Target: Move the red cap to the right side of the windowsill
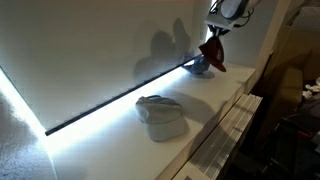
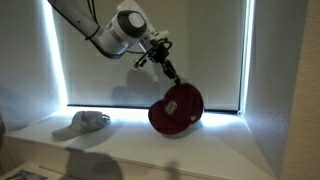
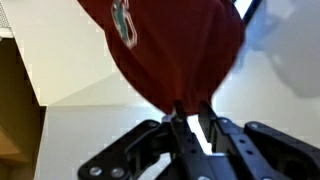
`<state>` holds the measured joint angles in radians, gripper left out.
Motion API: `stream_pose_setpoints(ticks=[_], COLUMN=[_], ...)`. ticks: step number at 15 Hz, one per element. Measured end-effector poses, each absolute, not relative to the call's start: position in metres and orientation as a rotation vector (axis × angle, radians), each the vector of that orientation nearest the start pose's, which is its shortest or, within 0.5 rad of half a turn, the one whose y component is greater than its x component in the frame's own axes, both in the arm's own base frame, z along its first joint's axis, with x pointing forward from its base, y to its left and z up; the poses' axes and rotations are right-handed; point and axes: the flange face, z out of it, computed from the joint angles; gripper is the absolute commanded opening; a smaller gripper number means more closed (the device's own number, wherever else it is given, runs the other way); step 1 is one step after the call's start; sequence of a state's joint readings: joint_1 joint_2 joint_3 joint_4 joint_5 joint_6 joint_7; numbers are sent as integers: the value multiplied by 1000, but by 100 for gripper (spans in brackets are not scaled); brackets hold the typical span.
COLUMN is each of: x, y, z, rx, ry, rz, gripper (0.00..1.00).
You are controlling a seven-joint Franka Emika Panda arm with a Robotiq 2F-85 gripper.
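Observation:
The red cap (image 2: 177, 109) is a maroon fabric cap that hangs from my gripper (image 2: 172, 76) just above the white windowsill (image 2: 130, 145). In an exterior view it hangs near the far end of the windowsill (image 1: 120, 145), above a blue-grey cap (image 1: 199, 67); the red cap (image 1: 213, 53) dangles under my gripper (image 1: 213, 33). In the wrist view my gripper (image 3: 190, 118) is shut on the cap's fabric and the red cap (image 3: 165, 45) fills the upper frame.
A pale grey-white cap (image 2: 82, 122) lies on the windowsill, also seen in an exterior view (image 1: 160, 115). A bright light strip (image 1: 110, 105) runs along the sill's back edge under a window blind. The sill's front edge (image 1: 225, 130) drops off beside it.

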<state>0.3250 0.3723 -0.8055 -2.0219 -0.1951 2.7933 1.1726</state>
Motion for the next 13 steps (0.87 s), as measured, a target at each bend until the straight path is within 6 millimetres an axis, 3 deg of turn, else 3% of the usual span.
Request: stream_pose_setpoints(ticks=[3, 6, 9, 11, 13], x=[579, 575, 570, 579, 583], y=[-271, -286, -286, -258, -201], z=[353, 357, 363, 364, 369], rx=[-2413, -2354, -2320, -2380, -2415], ry=[2038, 2017, 1896, 1762, 1629], rz=[-942, -1025, -1145, -1108, -1059], gripper=[74, 96, 100, 100, 100])
